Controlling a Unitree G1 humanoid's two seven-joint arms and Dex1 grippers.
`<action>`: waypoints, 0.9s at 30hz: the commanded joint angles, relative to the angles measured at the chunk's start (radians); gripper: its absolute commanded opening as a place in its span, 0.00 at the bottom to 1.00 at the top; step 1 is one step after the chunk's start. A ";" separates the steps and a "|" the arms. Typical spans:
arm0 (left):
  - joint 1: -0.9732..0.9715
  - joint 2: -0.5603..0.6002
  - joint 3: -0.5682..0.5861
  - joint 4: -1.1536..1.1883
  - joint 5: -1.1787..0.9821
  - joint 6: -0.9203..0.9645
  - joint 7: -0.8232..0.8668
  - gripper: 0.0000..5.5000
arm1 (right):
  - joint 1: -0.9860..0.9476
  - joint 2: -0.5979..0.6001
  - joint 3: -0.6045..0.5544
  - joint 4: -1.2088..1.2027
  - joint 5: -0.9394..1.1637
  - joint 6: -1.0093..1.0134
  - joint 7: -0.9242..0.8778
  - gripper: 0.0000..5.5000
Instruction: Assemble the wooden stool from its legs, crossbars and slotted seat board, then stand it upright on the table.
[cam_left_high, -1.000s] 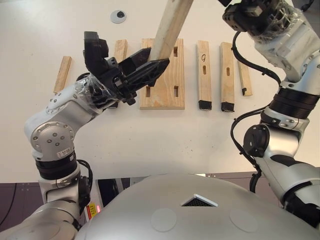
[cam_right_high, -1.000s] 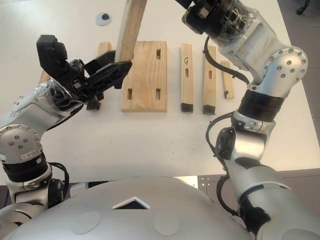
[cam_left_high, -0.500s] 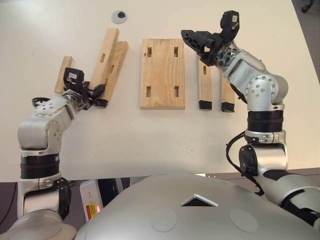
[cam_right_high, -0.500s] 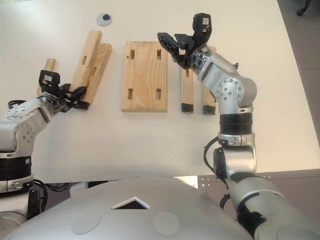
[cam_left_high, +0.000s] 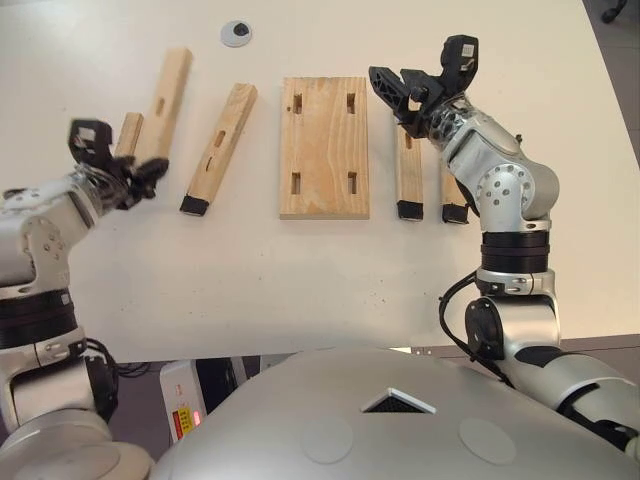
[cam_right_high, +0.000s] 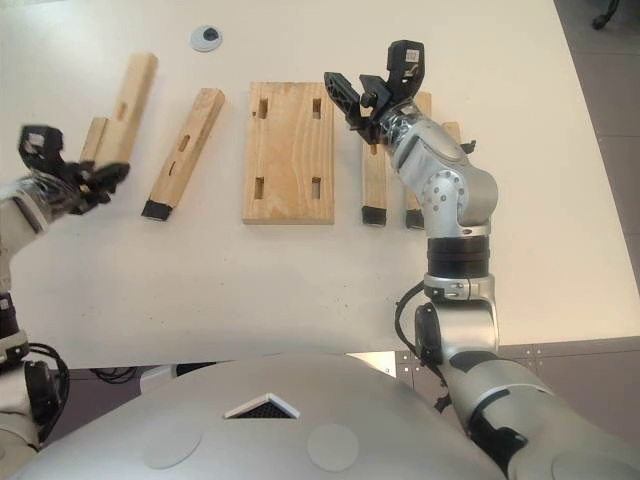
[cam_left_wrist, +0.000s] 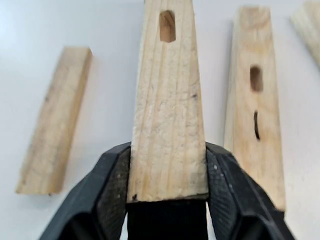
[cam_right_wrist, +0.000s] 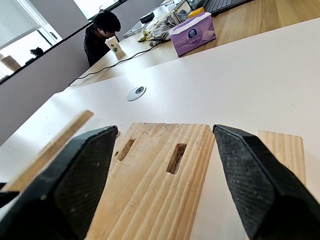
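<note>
Dial centred on the slotted seat board (cam_left_high: 323, 147), with 12 o'clock pointing away from the robot. The board lies flat at mid-table, all four slots open.

Left gripper (cam_left_wrist: 167, 150): at 9 o'clock, clamped on the near end of the held leg (cam_left_high: 165, 95). The leg points away from the robot and slightly right, with a mortise near its far end. Resting on the table or lifted: cannot tell. A short crossbar (cam_left_high: 127, 135) lies just beside it on the outer side. The second leg (cam_left_high: 220, 145), black-capped foot toward the robot, lies between the held leg and the board, apart from both.

Right gripper (cam_left_high: 396, 85): at 2 o'clock, fingers spread wide, holding nothing. It hangs over the board's far right corner and the far end of the third leg (cam_left_high: 408, 175). The fourth leg (cam_left_high: 450, 197) lies at 3 o'clock, partly behind the right arm. The end of a thin crossbar (cam_right_high: 452, 130) shows past it.

Surface: white table (cam_left_high: 300, 270), with a round grey grommet cap (cam_left_high: 237, 32) at 11 o'clock.

Room, from the right wrist view: a wooden desk (cam_right_wrist: 260, 15) lies beyond, carrying a purple tissue box (cam_right_wrist: 192, 34) and a black cable (cam_right_wrist: 115, 65).
</note>
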 joint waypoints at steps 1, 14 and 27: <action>0.025 -0.019 -0.078 0.086 0.078 -0.073 -0.021 0.36 | 0.004 0.030 -0.023 -0.014 0.005 0.006 -0.008 0.64; 0.083 -0.089 -0.047 0.063 0.127 -0.064 0.036 0.36 | 0.018 0.035 -0.009 -0.013 -0.043 0.013 0.016 0.64; -0.025 0.062 0.240 0.048 -0.056 0.065 -0.120 0.58 | 0.027 0.036 0.001 -0.003 -0.074 0.015 0.033 0.64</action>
